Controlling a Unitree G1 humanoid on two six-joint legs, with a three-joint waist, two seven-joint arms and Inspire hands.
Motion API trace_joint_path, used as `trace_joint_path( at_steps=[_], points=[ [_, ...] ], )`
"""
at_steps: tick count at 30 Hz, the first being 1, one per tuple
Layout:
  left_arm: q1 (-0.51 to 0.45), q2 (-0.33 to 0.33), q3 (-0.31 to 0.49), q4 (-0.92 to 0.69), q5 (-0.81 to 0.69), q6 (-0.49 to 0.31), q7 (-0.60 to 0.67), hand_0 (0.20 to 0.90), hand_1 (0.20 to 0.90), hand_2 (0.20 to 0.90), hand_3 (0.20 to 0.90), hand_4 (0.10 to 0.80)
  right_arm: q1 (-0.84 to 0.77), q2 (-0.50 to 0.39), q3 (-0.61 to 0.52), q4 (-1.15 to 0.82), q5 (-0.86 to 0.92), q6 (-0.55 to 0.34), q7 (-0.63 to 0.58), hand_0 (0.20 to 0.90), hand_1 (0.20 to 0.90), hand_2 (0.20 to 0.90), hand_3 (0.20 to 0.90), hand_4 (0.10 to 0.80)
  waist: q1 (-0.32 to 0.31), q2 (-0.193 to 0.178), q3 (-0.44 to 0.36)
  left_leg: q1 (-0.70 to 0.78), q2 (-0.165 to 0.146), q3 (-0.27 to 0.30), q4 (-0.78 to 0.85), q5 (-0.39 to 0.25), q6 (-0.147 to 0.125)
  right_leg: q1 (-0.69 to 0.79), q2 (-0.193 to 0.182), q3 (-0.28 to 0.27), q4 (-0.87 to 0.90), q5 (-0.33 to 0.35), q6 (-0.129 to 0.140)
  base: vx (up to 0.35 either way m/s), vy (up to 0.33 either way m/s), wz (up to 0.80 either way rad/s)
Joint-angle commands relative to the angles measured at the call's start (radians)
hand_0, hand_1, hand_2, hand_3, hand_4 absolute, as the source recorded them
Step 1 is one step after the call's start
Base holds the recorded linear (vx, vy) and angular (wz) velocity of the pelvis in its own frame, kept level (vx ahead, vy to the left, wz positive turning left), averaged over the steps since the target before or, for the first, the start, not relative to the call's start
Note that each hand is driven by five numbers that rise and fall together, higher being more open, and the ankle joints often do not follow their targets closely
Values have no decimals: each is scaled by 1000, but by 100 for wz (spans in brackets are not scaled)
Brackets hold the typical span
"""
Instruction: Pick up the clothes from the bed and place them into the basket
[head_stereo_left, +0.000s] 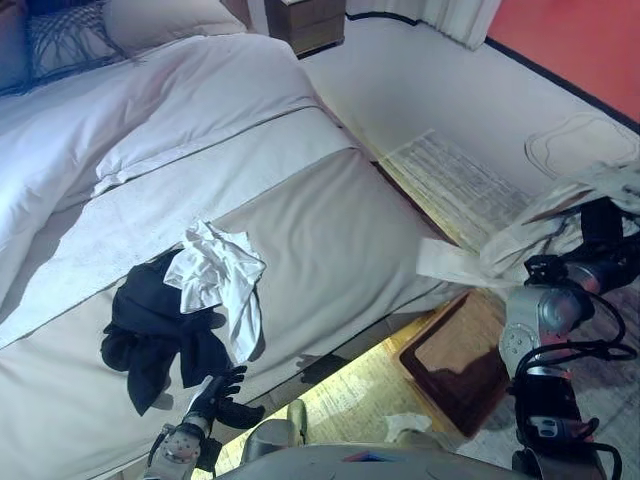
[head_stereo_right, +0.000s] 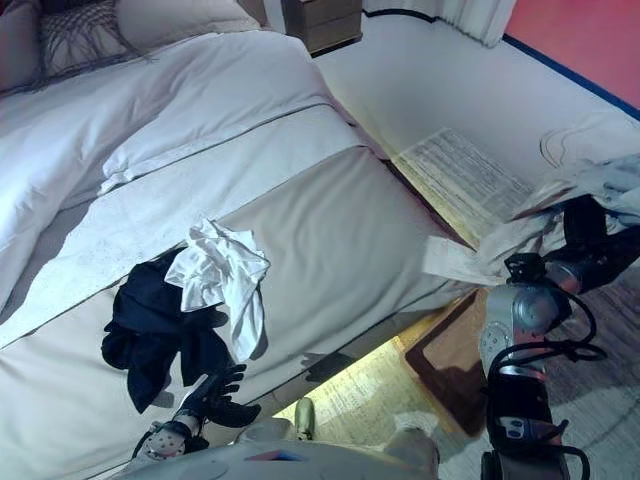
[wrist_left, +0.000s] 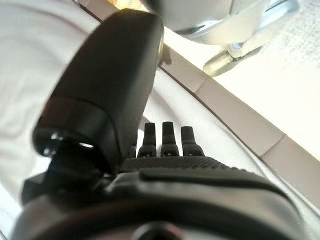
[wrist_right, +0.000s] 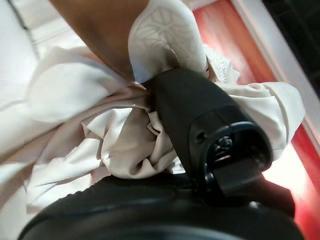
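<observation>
Right hand (head_stereo_left: 598, 228): raised off the bed's side over the floor, thumb and fingers clenched on a beige garment (head_stereo_left: 480, 262) that trails toward the bed (head_stereo_left: 330, 230). Below it, a brown basket (head_stereo_left: 455, 350) on pale flooring. Left hand (head_stereo_left: 222, 396): fingers straight, at the mattress edge; just beyond it, dark garment (head_stereo_left: 150, 325) and white garment (head_stereo_left: 220, 275).

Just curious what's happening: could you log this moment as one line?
right hand: shut on beige garment, off bed | left hand: open, idle | black garment, white garment: on bed
</observation>
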Motion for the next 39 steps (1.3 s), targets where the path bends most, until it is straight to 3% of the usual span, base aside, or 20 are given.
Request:
trace_joint_path(
  at_steps=[1, 5, 14, 26, 31, 34, 39],
  points=[
    [-24, 22, 50, -1, -4, -22, 17, 900, 900, 900, 900, 800, -130, -107, -11, -196, -103, -69, 47, 300, 300, 300, 200, 100, 24, -32, -89, -116, -29, -91, -46, 28, -61, 74, 19, 5, -93, -14, 46, -101, -159, -80],
    [-10, 0, 71, 5, 34, -47, -2, 900, 900, 900, 900, 800, -85, -119, -21, -191, -40, -4, 115, 300, 300, 300, 200, 100, 18, -56, -105, -128, 1, -80, -44, 41, -86, 96, 41, -4, -127, -21, 46, -44, -104, -43],
    [11, -21, 54, 17, 53, -57, 20, 900, 900, 900, 900, 800, 16, -73, -3, -62, 34, 92, 165, 300, 300, 300, 200, 100, -7, -55, -109, -100, 28, -84, -51, 47, -111, 117, 59, -6, -144, -25, 27, 23, -45, -6],
    [32, 1, 34, 11, 80, -69, 12, 900, 900, 900, 900, 800, 140, -18, 38, 134, 82, 164, 201, 300, 300, 300, 200, 100, -27, -29, -88, -114, 26, -97, -51, 57, -119, 93, 55, -11, -138, -22, 26, -2, -4, 1],
    [33, 8, 30, 22, 77, -80, 9, 900, 900, 900, 900, 800, 177, 2, 36, 284, 75, 116, 149, 300, 300, 300, 200, 100, -29, -21, -85, -113, 24, -102, -52, 56, -120, 93, 54, -16, -137, -22, 27, 8, -14, 3],
    [28, 14, 24, 27, 81, -83, 9, 900, 900, 900, 900, 800, 177, -7, 12, 388, 87, 100, 134, 300, 300, 300, 200, 100, -24, -12, -82, -113, 20, -110, -51, 54, -121, 94, 51, -21, -130, -25, 27, 26, -16, 1],
    [-1, 34, -8, 16, 45, -77, -1, 900, 900, 900, 900, 800, 132, -62, -2, 581, 126, 157, 164, 300, 300, 300, 200, 100, -7, 17, -55, -145, 8, -131, -30, 60, -125, 63, 34, -34, -97, -32, 22, -17, 6, 5]
  ],
)
